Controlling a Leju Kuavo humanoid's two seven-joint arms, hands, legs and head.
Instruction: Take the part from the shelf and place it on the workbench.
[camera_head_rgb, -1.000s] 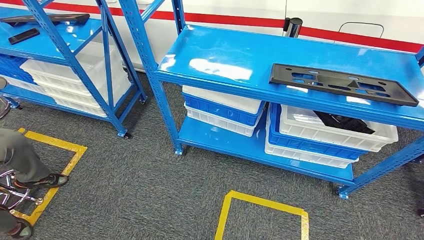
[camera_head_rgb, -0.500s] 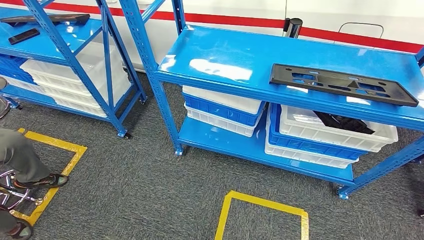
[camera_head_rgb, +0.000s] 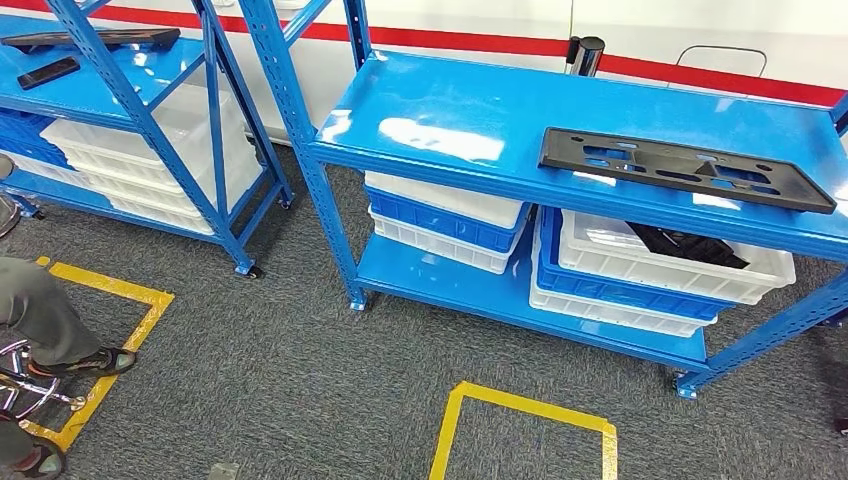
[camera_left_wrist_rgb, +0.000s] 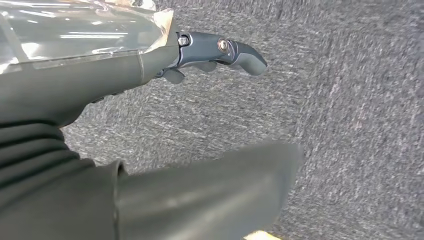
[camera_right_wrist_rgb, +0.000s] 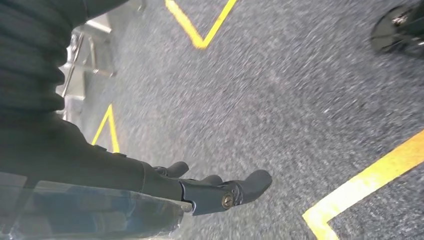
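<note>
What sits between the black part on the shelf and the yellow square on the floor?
In the head view, under the black part, stacked white and blue bins sit on the lower shelf; then bare grey carpet runs to the yellow square.

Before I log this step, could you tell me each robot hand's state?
Left robot hand: open, holding nothing.
Right robot hand: open, holding nothing.
</note>
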